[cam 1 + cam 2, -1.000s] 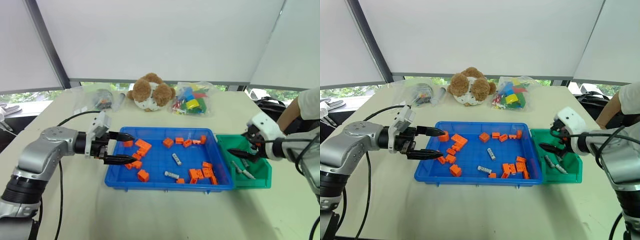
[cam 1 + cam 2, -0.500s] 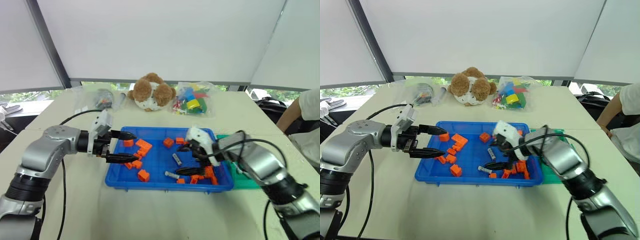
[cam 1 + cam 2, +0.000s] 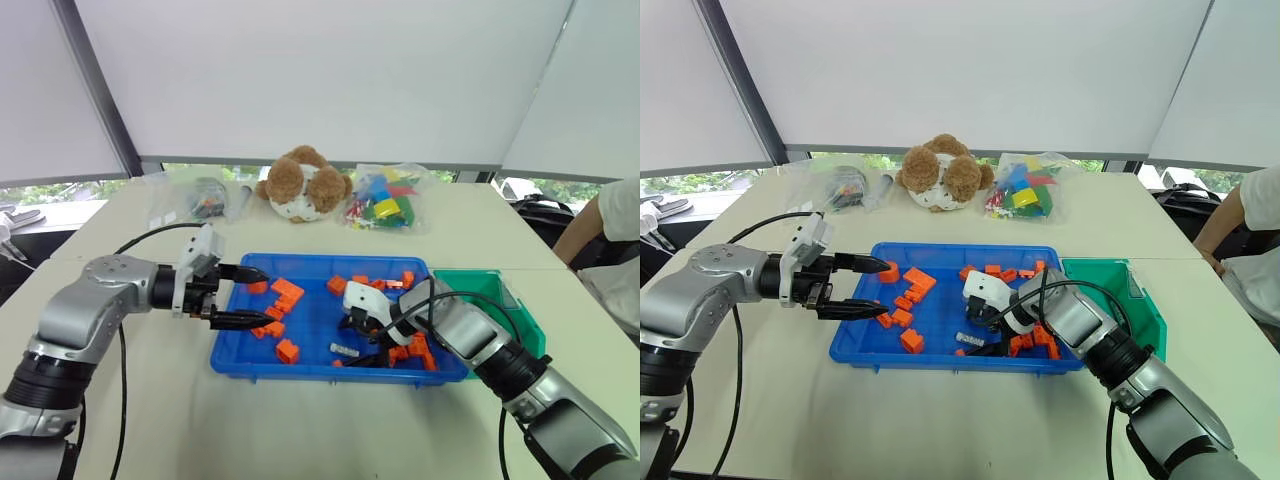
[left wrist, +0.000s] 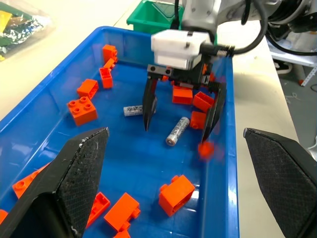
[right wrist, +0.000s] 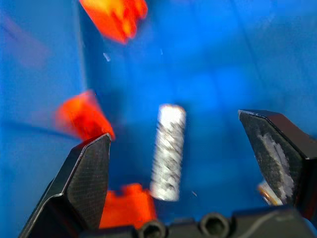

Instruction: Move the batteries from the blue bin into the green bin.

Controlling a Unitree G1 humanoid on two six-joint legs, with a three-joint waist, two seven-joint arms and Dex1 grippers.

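Your right gripper: jaws wide apart, empty, straddling one small silver-grey cylindrical battery in the wide bright blue plastic tray. Your left gripper: jaws spread, empty.

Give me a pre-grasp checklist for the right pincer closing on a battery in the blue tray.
1. Right pincer open: ok, black fingers spread wide.
2. Small silver-grey cylindrical battery lies between those fingers: ok.
3. Nothing gripped yet: ok, battery lies flat on the wide blue plastic tray.
4. Orange plastic blocks out of the closing path: cannot tell, some lie close to one finger.
5. Left pincer out of the way: ok, open over the tray's far end.
6. Small deep green plastic bin reachable beside the tray: ok.
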